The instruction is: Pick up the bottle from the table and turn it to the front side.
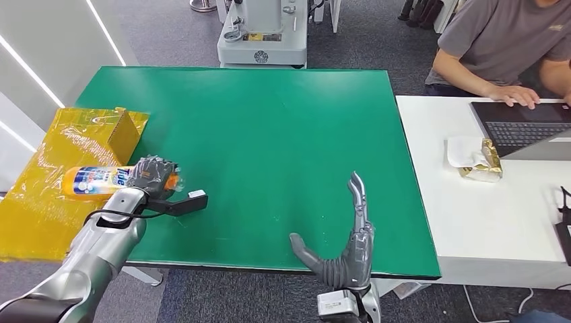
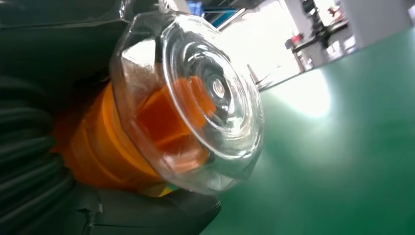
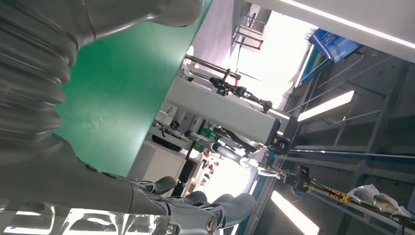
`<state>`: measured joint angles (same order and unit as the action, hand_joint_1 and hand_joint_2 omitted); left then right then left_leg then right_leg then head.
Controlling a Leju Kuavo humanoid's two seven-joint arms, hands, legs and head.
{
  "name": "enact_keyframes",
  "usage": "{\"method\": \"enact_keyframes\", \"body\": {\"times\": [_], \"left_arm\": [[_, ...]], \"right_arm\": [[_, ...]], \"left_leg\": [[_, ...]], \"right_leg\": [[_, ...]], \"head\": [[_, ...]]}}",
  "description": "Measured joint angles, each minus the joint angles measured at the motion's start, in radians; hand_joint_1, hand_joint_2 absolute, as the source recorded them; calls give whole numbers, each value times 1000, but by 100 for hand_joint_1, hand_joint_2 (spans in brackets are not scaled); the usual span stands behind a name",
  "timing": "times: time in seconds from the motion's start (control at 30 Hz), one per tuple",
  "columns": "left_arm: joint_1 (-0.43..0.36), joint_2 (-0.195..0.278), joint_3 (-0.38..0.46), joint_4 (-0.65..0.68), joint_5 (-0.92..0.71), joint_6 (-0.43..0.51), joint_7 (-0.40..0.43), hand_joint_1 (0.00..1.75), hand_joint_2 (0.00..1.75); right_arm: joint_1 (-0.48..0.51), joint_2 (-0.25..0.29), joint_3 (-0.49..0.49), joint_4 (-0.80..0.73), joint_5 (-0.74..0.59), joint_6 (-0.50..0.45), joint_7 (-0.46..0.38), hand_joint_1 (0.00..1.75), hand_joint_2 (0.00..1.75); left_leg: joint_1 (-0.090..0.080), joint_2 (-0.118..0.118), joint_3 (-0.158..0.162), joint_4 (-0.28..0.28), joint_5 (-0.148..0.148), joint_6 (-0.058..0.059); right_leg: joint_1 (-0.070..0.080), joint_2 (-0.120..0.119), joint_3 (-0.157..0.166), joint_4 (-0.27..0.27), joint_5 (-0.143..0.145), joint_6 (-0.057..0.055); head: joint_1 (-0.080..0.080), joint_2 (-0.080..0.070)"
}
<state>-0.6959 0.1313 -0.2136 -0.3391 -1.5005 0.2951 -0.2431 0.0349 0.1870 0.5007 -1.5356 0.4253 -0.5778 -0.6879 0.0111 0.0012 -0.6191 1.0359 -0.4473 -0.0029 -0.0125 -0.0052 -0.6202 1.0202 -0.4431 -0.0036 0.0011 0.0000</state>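
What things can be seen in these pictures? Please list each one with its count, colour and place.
bottle: one, orange with a blue label and clear cap, lying sideways at the table's left edge, gripped by the left hand
table: one, green, centre
sheet: one, yellow and shiny, left of the table
box: one, yellow, on the sheet
desk: one, white, right of the table
laptop: one, dark, on the desk
packet: one, gold and white, on the desk
person: one, grey shirt, at the laptop
left hand: grey, around the bottle
right hand: grey, fingers spread, over the table's near edge
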Motion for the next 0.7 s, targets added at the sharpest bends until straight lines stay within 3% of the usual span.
{"method": "enact_keyframes", "body": {"times": [0.5, 0.7], "left_arm": [[9, 19, 0, 24, -7, 1, 24, 175, 175], [9, 20, -6, 25, -13, 68, 87, 175, 175]], "right_arm": [[10, 1, -10, -10, 2, -3, -2, 0, 175], [23, 4, -17, -19, 17, 6, 0, 0, 175]], "left_leg": [[0, 0, 0, 0, 0, 0], [0, 0, 0, 0, 0, 0]], "right_leg": [[0, 0, 0, 0, 0, 0], [0, 0, 0, 0, 0, 0]], "head": [[0, 0], [0, 0]]}}
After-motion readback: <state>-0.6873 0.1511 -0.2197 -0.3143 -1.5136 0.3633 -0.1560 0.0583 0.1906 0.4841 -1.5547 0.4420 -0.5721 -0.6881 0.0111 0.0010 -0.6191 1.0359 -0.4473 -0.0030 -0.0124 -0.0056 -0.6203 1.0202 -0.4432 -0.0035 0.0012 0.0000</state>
